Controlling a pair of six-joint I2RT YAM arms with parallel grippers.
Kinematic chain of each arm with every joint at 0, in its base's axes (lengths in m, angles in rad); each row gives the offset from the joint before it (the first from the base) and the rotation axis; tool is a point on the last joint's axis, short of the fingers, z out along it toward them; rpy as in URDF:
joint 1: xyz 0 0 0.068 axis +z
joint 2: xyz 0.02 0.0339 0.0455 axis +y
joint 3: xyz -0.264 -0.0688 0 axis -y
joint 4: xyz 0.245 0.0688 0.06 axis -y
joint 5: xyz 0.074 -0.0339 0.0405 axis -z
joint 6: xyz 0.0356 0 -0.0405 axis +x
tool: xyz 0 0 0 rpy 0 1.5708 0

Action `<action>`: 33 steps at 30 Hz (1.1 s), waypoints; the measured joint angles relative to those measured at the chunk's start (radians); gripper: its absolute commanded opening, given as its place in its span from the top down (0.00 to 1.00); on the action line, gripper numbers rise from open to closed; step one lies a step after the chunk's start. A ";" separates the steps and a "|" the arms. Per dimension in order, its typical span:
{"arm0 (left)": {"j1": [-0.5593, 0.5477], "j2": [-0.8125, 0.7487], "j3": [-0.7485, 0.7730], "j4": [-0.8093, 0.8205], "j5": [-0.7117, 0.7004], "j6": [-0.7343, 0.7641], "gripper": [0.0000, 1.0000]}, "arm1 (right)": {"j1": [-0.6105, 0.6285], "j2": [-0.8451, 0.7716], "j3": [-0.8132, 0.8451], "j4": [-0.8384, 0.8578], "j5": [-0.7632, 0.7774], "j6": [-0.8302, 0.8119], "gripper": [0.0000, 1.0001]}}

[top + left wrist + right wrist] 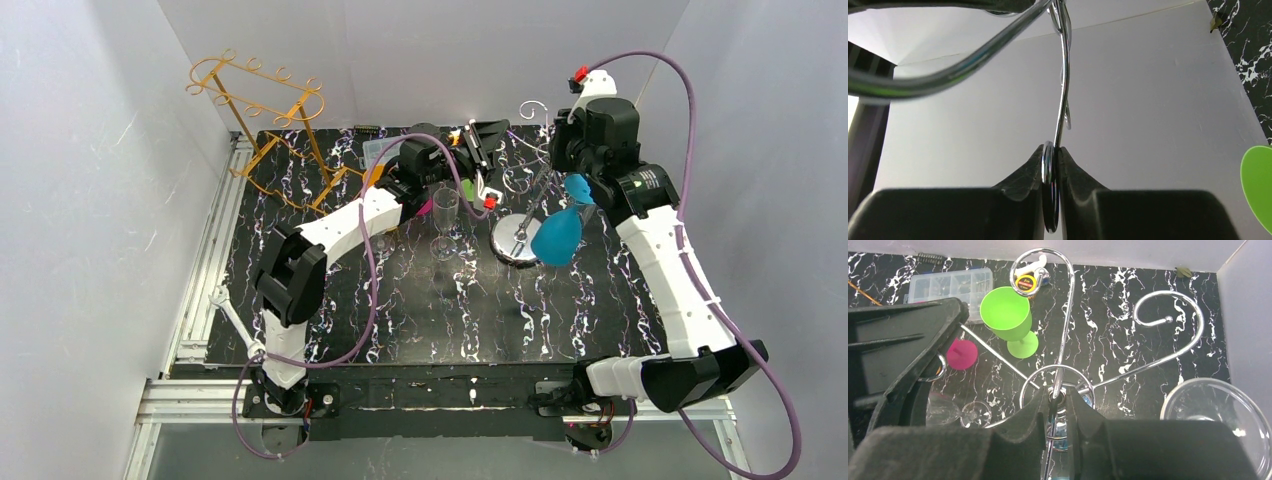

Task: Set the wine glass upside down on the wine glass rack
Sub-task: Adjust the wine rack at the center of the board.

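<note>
The chrome wine glass rack [519,243] stands at the table's middle right, its curled arms spreading from a centre pole [1066,315]. A blue wine glass [558,235] hangs upside down on it. A clear wine glass [444,215] stands upright on the table to its left. My left gripper [487,172] is shut on a thin chrome ring of the rack [1049,165]. My right gripper [560,165] is shut on the top of the rack's pole [1056,398]; the blue glass [1062,432] shows below between its fingers.
A gold wire rack [265,120] stands at the back left. A green goblet [1008,317], a pink foot [962,354], a plastic parts box [950,287] and a tape measure [1025,283] lie behind the rack. Another clear glass rim [1210,415] sits at the right.
</note>
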 measured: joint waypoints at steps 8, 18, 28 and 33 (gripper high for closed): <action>0.005 0.073 0.107 -0.033 0.017 0.018 0.96 | -0.005 -0.021 -0.032 0.036 0.016 -0.015 0.83; 0.018 0.143 0.213 -0.054 0.023 0.019 0.99 | -0.006 -0.002 -0.030 0.065 0.039 -0.038 0.84; 0.059 0.164 0.233 -0.053 0.011 0.019 0.98 | -0.005 0.093 0.034 0.105 0.020 -0.042 0.85; 0.072 0.164 0.232 -0.054 0.012 0.019 0.97 | 0.001 0.113 0.046 0.124 0.008 -0.066 0.85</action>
